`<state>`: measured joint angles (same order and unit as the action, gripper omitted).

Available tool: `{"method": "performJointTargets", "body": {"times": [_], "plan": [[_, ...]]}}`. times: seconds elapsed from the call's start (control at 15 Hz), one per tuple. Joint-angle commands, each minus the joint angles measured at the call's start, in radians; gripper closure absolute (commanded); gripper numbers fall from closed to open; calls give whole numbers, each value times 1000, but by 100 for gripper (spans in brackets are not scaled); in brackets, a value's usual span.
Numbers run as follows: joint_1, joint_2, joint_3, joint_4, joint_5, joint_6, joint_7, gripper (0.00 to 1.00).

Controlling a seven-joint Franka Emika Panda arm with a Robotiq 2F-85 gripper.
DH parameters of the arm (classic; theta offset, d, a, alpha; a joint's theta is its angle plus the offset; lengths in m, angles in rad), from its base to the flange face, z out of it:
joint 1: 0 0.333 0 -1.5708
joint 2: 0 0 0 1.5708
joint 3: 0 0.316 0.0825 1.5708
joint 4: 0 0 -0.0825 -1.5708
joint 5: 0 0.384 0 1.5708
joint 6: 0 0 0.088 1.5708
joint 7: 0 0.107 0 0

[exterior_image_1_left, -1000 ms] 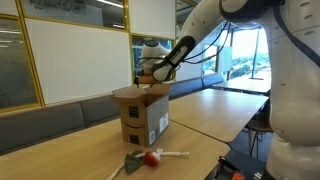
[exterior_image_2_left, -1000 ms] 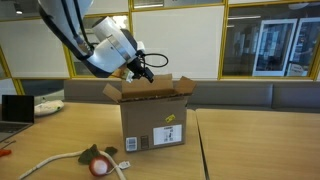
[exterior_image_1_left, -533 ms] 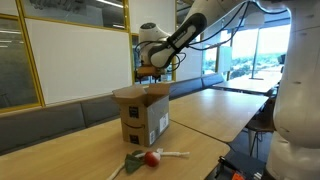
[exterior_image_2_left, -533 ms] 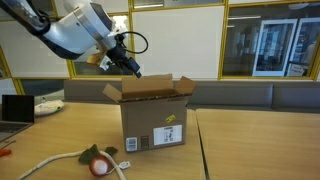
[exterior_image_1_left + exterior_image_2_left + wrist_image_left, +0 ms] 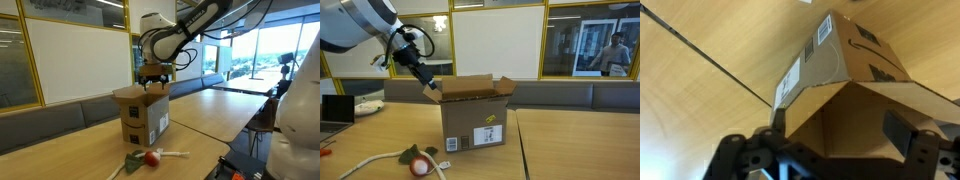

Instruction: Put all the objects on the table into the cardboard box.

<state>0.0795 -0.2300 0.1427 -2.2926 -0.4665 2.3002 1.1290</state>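
The open cardboard box (image 5: 146, 115) stands on the wooden table, seen in both exterior views (image 5: 475, 122) and from above in the wrist view (image 5: 840, 70). My gripper (image 5: 152, 80) hovers over the box's edge, by an upright flap (image 5: 428, 84). In the wrist view its two fingers (image 5: 840, 128) are wide apart with nothing between them, only the box flap and interior beyond. A small red round object (image 5: 151, 157) (image 5: 417, 166) with a white stick and a green-brown piece lies on the table in front of the box.
A white cord (image 5: 370, 165) trails from the small objects toward the table edge. A laptop (image 5: 335, 108) sits at the left side of the table. A seam (image 5: 720, 70) runs between table tops. A bench and glass walls stand behind.
The arm has swung back from over the box's middle; the gripper has moved sideways and slightly up to the box's flap edge. The box and table objects have not moved.
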Motion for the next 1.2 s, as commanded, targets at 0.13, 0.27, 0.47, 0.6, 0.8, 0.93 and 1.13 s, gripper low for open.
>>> {"method": "performJointTargets", "body": {"times": [0.13,0.27,0.47,0.6,0.8,0.93,1.13], "plan": [[7,-118,-1,-163,194,16,-130,0],[9,-122,-6,-207,261,48,-187,0],[12,-96,-8,-247,363,73,-277,0],[6,-73,-2,-274,404,108,-319,0],[0,-17,0,-308,440,211,-368,0],[-1,32,-3,-323,468,291,-402,0],[3,124,-9,-332,517,404,-451,0]]}}
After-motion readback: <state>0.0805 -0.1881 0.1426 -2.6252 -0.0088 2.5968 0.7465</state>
